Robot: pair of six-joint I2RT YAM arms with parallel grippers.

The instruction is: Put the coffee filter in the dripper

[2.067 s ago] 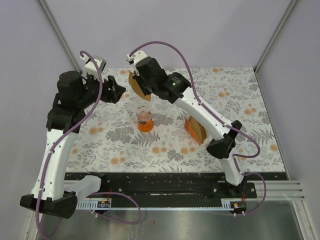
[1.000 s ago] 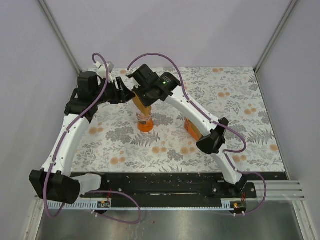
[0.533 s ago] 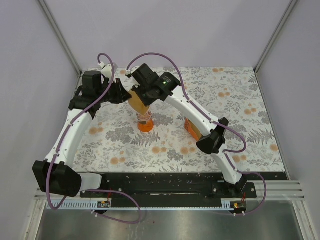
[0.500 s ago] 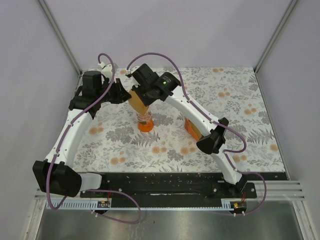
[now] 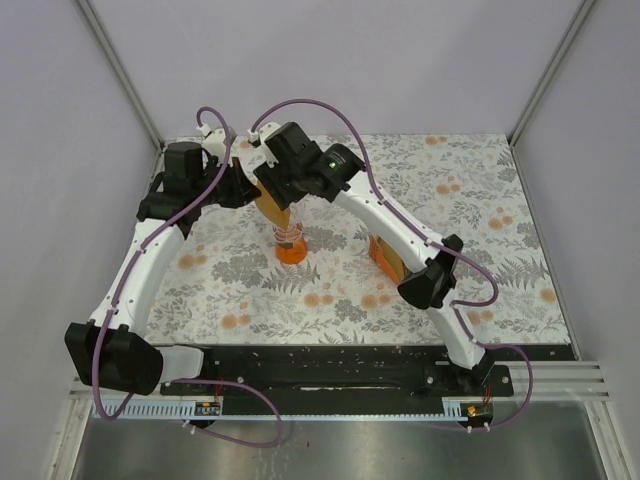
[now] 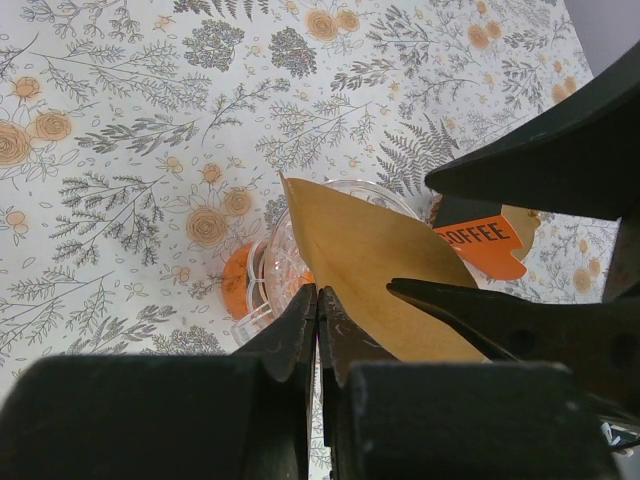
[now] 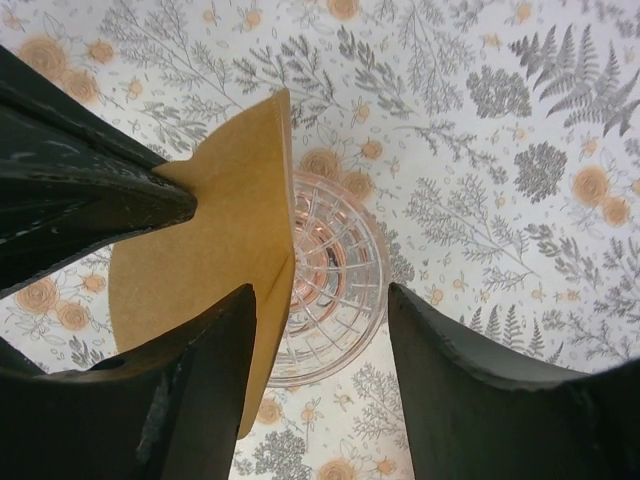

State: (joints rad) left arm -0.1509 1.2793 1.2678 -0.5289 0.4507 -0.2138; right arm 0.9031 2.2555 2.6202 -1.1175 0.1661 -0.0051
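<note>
The coffee filter (image 6: 370,255), a light-brown paper cone, hangs tilted above the dripper (image 7: 335,290), its lower corner over the clear ribbed funnel's rim. My left gripper (image 6: 318,295) is shut on the filter's edge. My right gripper (image 7: 321,290) stands open over the dripper, one finger on either side of the filter's near edge and not pinching it. From above, the filter (image 5: 268,208) sits between the left gripper (image 5: 250,190) and the right gripper (image 5: 283,198), just above the orange-based dripper (image 5: 290,248).
A beige wedge-shaped holder (image 5: 388,258) with brown papers and an orange "COFFEE" label (image 6: 480,240) stands right of the dripper. The floral tablecloth (image 5: 470,220) covers the table. Both arms crowd the space over the dripper.
My left gripper has shut on the filter's edge. My right gripper has opened and let go of the filter. The filter stays above the dripper.
</note>
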